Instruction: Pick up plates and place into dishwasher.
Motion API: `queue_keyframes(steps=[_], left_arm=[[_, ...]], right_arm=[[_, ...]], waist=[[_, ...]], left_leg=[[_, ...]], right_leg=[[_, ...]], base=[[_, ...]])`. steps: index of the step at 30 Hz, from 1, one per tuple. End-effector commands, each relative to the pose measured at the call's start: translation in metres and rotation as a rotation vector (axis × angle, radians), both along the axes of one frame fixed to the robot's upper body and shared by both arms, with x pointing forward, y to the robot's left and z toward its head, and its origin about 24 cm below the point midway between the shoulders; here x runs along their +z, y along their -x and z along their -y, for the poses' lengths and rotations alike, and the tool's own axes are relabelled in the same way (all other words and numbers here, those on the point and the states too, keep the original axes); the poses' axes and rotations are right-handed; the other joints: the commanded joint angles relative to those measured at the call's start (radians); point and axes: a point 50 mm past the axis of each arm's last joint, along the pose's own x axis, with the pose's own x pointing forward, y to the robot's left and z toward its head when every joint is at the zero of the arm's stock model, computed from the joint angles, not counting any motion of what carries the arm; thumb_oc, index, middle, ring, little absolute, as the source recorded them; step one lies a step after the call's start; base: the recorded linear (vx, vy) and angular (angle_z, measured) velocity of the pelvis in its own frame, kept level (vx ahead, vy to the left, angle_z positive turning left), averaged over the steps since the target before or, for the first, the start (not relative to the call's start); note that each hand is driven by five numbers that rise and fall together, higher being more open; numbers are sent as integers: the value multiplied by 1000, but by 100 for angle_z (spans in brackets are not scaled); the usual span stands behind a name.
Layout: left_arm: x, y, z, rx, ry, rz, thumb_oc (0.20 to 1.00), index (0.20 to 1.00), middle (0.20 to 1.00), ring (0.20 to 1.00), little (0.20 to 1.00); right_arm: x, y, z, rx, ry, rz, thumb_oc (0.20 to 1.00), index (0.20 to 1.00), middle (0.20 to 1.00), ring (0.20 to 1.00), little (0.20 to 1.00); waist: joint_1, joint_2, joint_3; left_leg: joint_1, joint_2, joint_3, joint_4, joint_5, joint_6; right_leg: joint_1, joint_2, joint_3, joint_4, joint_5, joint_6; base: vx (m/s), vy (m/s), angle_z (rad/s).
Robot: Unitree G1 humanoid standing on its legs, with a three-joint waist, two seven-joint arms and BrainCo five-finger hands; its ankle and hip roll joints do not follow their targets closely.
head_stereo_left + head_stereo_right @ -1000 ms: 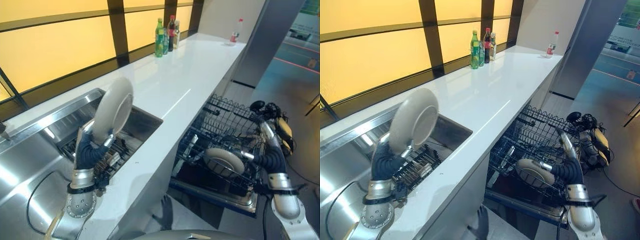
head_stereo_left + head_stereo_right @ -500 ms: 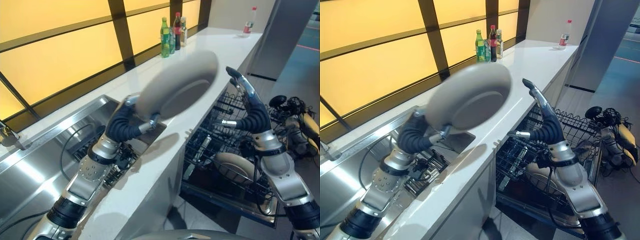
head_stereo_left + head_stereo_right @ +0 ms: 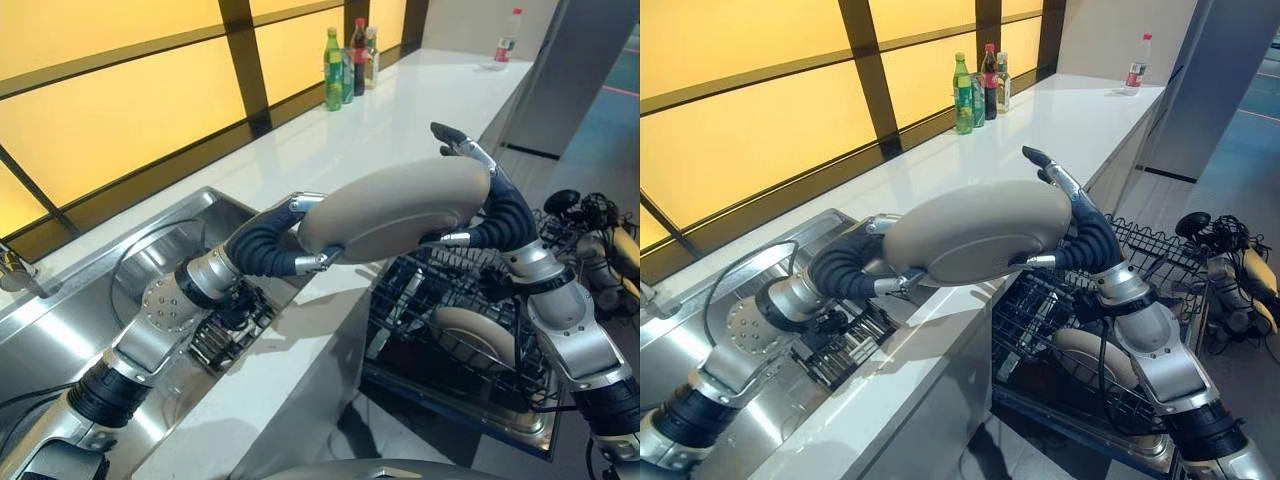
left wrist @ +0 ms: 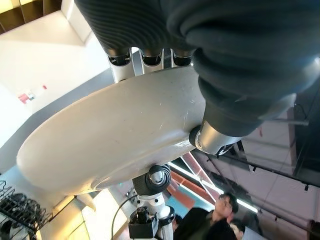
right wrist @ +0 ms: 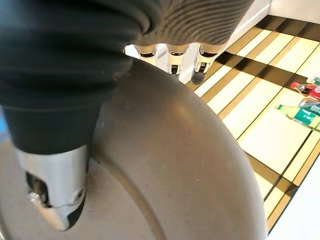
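Rack [image 3: 470, 300] holds one plate [image 3: 475, 335]; left hand pinches another [image 3: 395, 208].

Sink [image 3: 60, 330] left; dishwasher rack [image 3: 470, 320] right of counter [image 3: 400, 120].

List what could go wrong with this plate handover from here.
1. The plate hangs over the counter edge, pinched by the left hand at one rim with the right hand still open at the other. If the left hand lets go before the right closes, it could drop.
2. The dishwasher rack below already holds a second plate; lowering this one carelessly might knock the two together.
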Motion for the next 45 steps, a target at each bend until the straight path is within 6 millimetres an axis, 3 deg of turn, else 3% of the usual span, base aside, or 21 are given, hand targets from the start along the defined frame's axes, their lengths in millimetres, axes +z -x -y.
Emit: queue_keyframes(steps=[1, 5, 6, 7, 8, 12, 17, 25, 29, 30, 32, 36, 38, 41, 45], left_arm=[[21, 5, 5, -92, 31, 67, 200, 200, 200, 200, 200], [25, 5, 4, -113, 30, 65, 200, 200, 200, 200, 200], [25, 4, 4, -118, 28, 62, 200, 200, 200, 200, 200], [25, 4, 4, -118, 29, 62, 200, 200, 200, 200, 200], [26, 4, 5, -122, 31, 56, 200, 200, 200, 200, 200], [25, 1, 9, -128, 39, 43, 200, 200, 200, 200, 200], [21, 0, 7, -117, 48, 30, 200, 200, 200, 200, 200], [14, -6, 0, -30, 84, 0, 200, 200, 200, 200, 200], [8, -15, -12, 130, 151, -45, 200, 200, 200, 200, 200], [5, -17, -20, 195, 174, -53, 432, 432, 432, 432, 432], [-1, -19, -34, 294, 229, -87, 1000, 1000, 1000, 1000, 1000], [-9, -19, -55, 408, 316, -130, 1000, 1000, 1000, 1000, 1000], [-11, -19, -62, 459, 361, -127, 1000, 1000, 1000, 1000, 1000], [-7, -17, -63, 496, 386, -97, 1000, 1000, 1000, 1000, 1000], [-4, -16, -69, 536, 419, -87, 1000, 1000, 1000, 1000, 1000]], right_arm=[[25, 1, -10, 177, 11, 35, 1000, 1000, 1000, 1000, 1000], [18, 11, -27, 491, 175, -79, 1000, 1000, 1000, 1000, 1000], [20, 15, -32, 561, 200, -83, 598, 598, 598, 598, 598], [20, 15, -32, 565, 202, -83, 325, 325, 325, 325, 325], [23, 16, -36, 635, 200, -98, 200, 200, 200, 200, 200], [24, 16, -43, 735, 197, -106, 200, 200, 200, 200, 200], [22, 16, -43, 742, 188, -115, 200, 200, 200, 200, 200], [20, 12, -35, 624, 45, -80, 200, 200, 200, 200, 200], [16, 7, -29, 484, -20, -62, 200, 200, 200, 200, 200], [14, 6, -25, 441, -54, -57, 200, 200, 200, 200, 200], [12, 6, -17, 367, -89, -47, 200, 200, 200, 200, 200], [6, 7, -8, 262, -93, -37, 200, 200, 200, 200, 200], [2, 5, -1, 173, -90, -45, 200, 200, 200, 200, 200], [-2, 4, 9, 79, -86, -47, 200, 200, 200, 200, 200], [-7, 7, 24, -75, -70, -54, 200, 200, 200, 200, 200]], waist=[[-11, -16, -69], [-9, -24, -75], [-6, -28, -79], [-6, -28, -79], [-3, -32, -82], [2, -40, -86], [2, -43, -86], [-4, -46, -83], [-7, -46, -81], [-7, -46, -80], [-9, -46, -78], [-5, -47, -71], [-6, -55, -57], [-26, -83, -30], [-61, -69, -13]], left_leg=[[-15, 6, 63, 23, -35, -18], [-19, 5, 61, 22, -33, -18], [-20, 7, 61, 22, -33, -19], [-20, 7, 62, 22, -33, -19], [-21, 8, 62, 22, -32, -20], [-25, 12, 66, 24, -32, -20], [-28, 14, 72, 26, -31, -19], [-26, 22, 86, 27, -33, -18], [-21, 37, 92, 18, -27, -22], [-22, 42, 97, 16, -24, -25], [-26, 51, 109, 16, -21, -29], [-47, 55, 115, 44, -23, -36], [-81, 33, 130, 152, -64, -36], [-135, -8, 216, 342, -156, -27], [-95, -2, 245, 243, -117, -4]], right_leg=[[-50, 1, 25, 82, -13, 77], [-53, 0, 27, 77, -9, 78], [-53, 0, 28, 76, -9, 78], [-53, 0, 28, 76, -9, 78], [-52, 0, 29, 74, -8, 78], [-53, 3, 35, 72, -6, 76], [-54, 5, 39, 71, -6, 75], [-54, 13, 43, 71, -5, 73], [-48, 24, 52, 60, -3, 65], [-46, 27, 55, 54, -1, 63], [-41, 31, 61, 40, 2, 60], [-43, 34, 68, 34, 5, 51], [-48, 24, 67, 41, 6, 41], [-56, -7, 57, 63, 21, 31], [-87, -3, 44, 120, 22, 34]], base=[[0, 0, 0], [0, 0, 0], [0, 0, 0], [0, 0, 0], [13, -32, -1], [6, -18, -2], [3, -12, -4], [-12, -54, -5], [-7, -115, -5], [12, -126, -13], [8, -119, -18], [-20, -84, -12], [-46, -38, -9], [-27, 22, 0], [48, 188, 28]])
